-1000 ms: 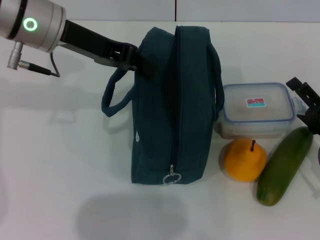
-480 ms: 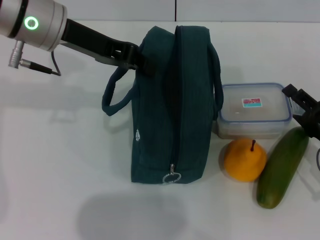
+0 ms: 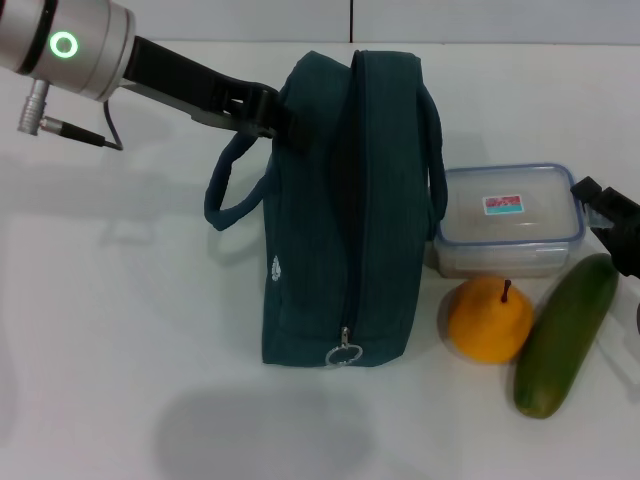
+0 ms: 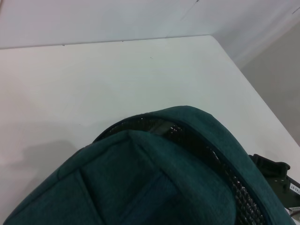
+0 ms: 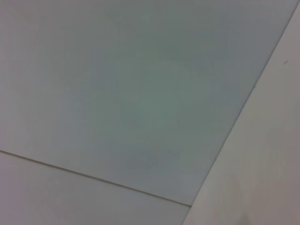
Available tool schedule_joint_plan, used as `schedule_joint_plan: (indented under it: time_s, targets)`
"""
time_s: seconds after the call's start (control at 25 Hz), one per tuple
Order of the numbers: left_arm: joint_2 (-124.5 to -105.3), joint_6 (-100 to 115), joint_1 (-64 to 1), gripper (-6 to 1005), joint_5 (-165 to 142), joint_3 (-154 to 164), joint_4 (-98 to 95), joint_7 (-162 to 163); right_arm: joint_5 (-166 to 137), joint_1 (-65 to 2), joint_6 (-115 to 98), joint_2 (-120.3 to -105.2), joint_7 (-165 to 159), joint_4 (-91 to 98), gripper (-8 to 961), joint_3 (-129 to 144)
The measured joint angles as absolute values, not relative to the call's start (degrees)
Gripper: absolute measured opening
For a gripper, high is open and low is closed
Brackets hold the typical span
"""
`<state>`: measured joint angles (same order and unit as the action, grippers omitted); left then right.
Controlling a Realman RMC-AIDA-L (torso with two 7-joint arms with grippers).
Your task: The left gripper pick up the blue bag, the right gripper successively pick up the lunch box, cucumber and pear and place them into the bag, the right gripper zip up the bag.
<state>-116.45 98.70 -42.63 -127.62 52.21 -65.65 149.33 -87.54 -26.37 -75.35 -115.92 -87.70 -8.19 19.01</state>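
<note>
The blue bag (image 3: 340,230) stands upright in the middle of the white table, its zipper ring pull (image 3: 344,354) at the near end. My left gripper (image 3: 278,118) is shut on the bag's far left top edge, by one loop handle. The left wrist view shows the bag's top (image 4: 154,178) up close, with a dark gap along the zipper. The lunch box (image 3: 510,225), the pear (image 3: 488,320) and the cucumber (image 3: 565,335) lie to the right of the bag. My right gripper (image 3: 605,215) is closing, just right of the lunch box and above the cucumber's far end.
The white table (image 3: 120,300) extends left of and in front of the bag. A wall runs along the table's far edge (image 3: 200,40). The right wrist view shows only a pale wall (image 5: 117,93) and part of the table.
My right gripper has shifted slightly nearer and lower beside the lunch box's right end. The left gripper and the bag have barely moved.
</note>
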Motion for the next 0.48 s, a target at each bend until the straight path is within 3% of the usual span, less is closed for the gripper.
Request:
schedule_joint_plan:
  time_s: [0.48]
  targets:
    - [-116.43, 98.7, -42.6, 57, -127.6, 52.2, -65.7, 149.3, -87.4, -26.1, -78.2, -115.63, -87.9, -7.3, 186, 19.2]
